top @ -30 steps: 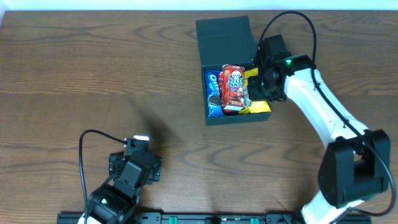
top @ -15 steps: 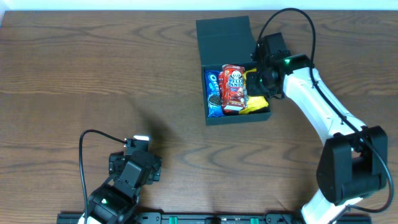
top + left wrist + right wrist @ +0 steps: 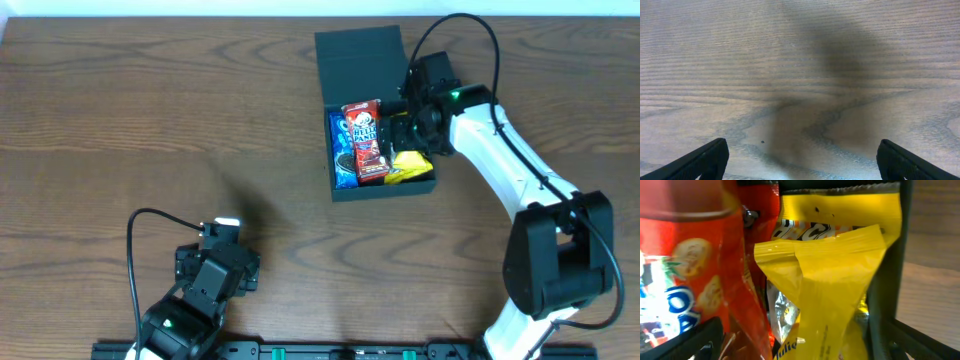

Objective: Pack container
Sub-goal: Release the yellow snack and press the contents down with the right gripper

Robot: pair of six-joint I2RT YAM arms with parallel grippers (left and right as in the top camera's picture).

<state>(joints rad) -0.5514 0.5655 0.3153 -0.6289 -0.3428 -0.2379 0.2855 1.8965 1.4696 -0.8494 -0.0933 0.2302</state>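
The container (image 3: 358, 58) is a dark teal box at the back, its flap lid open. Inside lie a blue cookie packet (image 3: 341, 150), a red snack packet (image 3: 365, 140) tilted across it, and a yellow packet (image 3: 411, 165). My right gripper (image 3: 405, 128) reaches into the box's right side. In the right wrist view my right gripper (image 3: 800, 342) stands open, its fingers wide either side of the yellow packet (image 3: 835, 280), with the red packet (image 3: 700, 255) to the left and the container wall (image 3: 890, 280) to the right. My left gripper (image 3: 222, 232) rests at the front left, and in the left wrist view the left gripper (image 3: 800, 162) is open over bare wood.
The brown wooden table (image 3: 150, 120) surrounds the box. A black cable (image 3: 132, 260) loops by the left arm. The right arm's white links (image 3: 510, 170) slant from the front right to the box.
The right gripper has opened from shut and shifted slightly back. The red packet has slid up and tilted left. The left arm has not moved.
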